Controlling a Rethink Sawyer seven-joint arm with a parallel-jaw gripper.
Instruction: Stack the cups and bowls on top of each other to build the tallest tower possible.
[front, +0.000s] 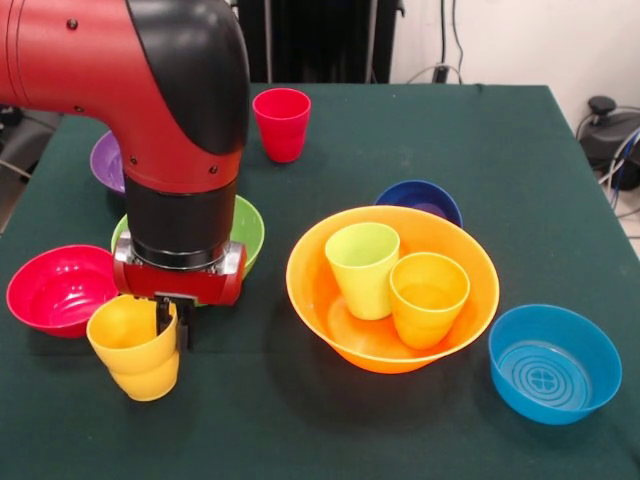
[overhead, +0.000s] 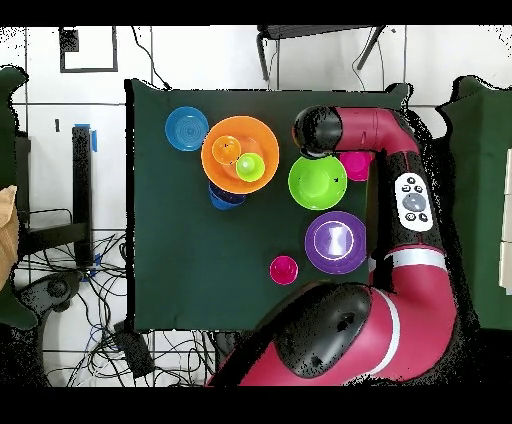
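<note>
cups: 4 | bowls: 6 | orange bowl (front: 330, 330) holds light green cup (front: 362, 270) and orange cup (front: 428, 298), both upright | gripper (front: 172, 325) pinching the tilted yellow cup (front: 135, 350) by its rim, left of orange bowl | red cup (front: 282, 124) beyond orange bowl, empty

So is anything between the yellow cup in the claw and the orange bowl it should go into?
Nothing visible blocks it. The claw grips the tilted yellow cup, and only bare table lies between it and the orange bowl. The lime green bowl sits behind that path.
</note>
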